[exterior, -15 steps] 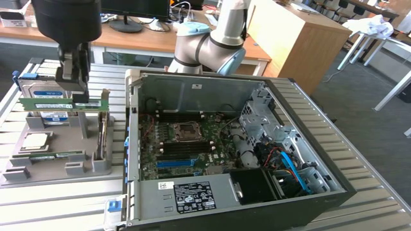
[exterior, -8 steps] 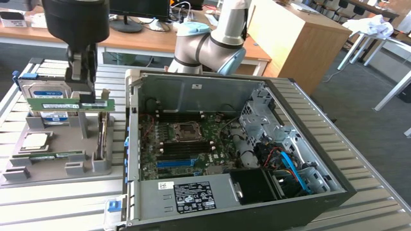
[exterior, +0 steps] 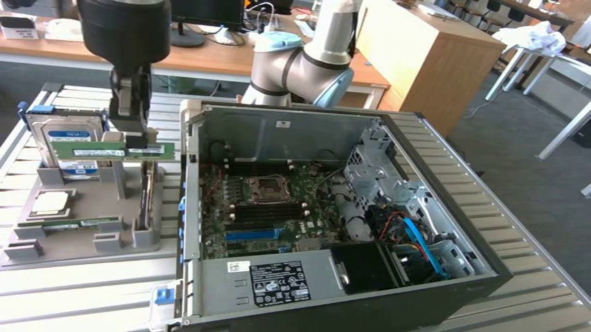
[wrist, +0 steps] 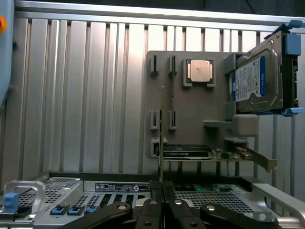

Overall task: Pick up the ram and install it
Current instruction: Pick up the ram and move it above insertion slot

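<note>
My gripper [exterior: 137, 144] is shut on the ram [exterior: 106, 152], a long green stick with a white label. I hold it level, lifted above the grey holder tray [exterior: 83, 242] at the exterior view's left. In the wrist view the held ram [wrist: 161, 138] shows edge-on, running out from between my fingertips [wrist: 162, 191]. A second ram stick [exterior: 74, 223] stands on edge in the tray's slots, also seen from the wrist [wrist: 172, 90]. The open computer case [exterior: 277, 131] lies to the exterior view's right of the tray, its motherboard [exterior: 268, 207] exposed.
The tray also holds a blue-labelled hard drive [exterior: 65, 142] [wrist: 257, 78], a square silver processor [exterior: 51, 203] [wrist: 200, 71] and an upright expansion card [exterior: 148, 197]. Inside the case are a drive cage [exterior: 378, 173] and cables [exterior: 416, 238]. All rests on a slatted metal table [exterior: 83, 297].
</note>
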Robot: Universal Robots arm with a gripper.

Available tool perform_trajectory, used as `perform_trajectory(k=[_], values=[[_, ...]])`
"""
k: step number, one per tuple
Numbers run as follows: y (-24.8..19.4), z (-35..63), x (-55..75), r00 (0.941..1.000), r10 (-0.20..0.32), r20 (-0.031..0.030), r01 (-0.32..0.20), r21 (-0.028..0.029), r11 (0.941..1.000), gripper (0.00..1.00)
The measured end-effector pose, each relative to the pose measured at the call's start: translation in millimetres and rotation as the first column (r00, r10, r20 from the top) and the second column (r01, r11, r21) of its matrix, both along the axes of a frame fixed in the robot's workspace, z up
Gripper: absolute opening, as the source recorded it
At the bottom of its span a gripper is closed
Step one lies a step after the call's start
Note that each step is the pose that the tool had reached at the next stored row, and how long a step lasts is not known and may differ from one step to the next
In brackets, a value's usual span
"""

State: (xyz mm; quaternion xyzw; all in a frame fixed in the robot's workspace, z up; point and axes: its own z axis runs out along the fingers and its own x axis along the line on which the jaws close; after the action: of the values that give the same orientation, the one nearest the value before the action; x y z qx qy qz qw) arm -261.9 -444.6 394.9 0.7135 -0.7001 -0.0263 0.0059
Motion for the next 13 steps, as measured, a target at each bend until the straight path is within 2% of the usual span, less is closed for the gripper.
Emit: perform_trajectory(k=[13], values=[[0.0, 0.0, 16.1, 1.0000, 0.000, 0.0001, 0.000, 0.0001, 1.0000, 0.11]])
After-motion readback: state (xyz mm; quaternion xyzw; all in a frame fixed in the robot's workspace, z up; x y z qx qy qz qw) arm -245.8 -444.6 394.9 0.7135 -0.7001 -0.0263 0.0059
